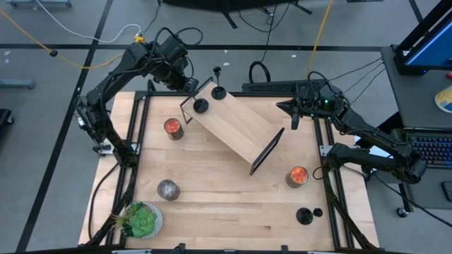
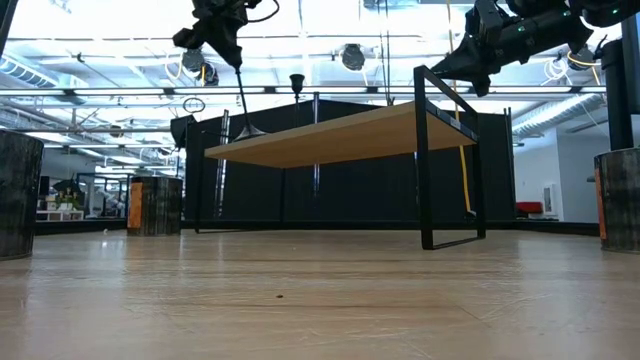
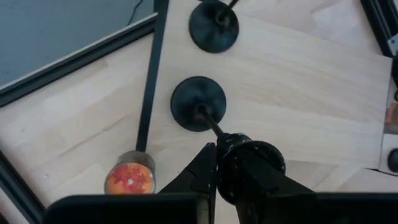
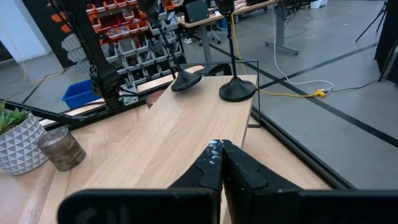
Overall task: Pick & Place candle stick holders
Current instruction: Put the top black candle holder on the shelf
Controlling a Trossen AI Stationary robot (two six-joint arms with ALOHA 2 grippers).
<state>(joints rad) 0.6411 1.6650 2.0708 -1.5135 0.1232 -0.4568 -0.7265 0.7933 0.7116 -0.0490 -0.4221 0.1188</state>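
A small raised wooden shelf (image 1: pixel 236 123) on black legs stands mid-table. Two matte black candle stick holders are at its far-left end. One (image 1: pixel 219 92) stands upright on its round base, also in the right wrist view (image 4: pixel 237 92). My left gripper (image 1: pixel 191 86) is above the shelf's far-left corner, shut on the other holder (image 3: pixel 199 104). A third holder (image 1: pixel 305 215) stands on the table near the front right. My right gripper (image 1: pixel 293 113) is shut and empty, in the air by the shelf's far-right end. My left gripper holds the holder by the top of its thin stem (image 3: pixel 216 129), just under the cup (image 3: pixel 249 168); the cup hides part of the fingers. The fingers come from above, slanting down. The holder leans, its base (image 2: pixel 250 131) on the shelf top with one edge raised (image 4: pixel 186 79).
A red candle jar (image 1: pixel 173 128), a grey jar (image 1: pixel 168 189) and an orange jar (image 1: pixel 297 176) stand on the table around the shelf. A potted green plant (image 1: pixel 141 220) is at the front left. Black frame rails (image 1: pixel 138 134) run along the table's sides.
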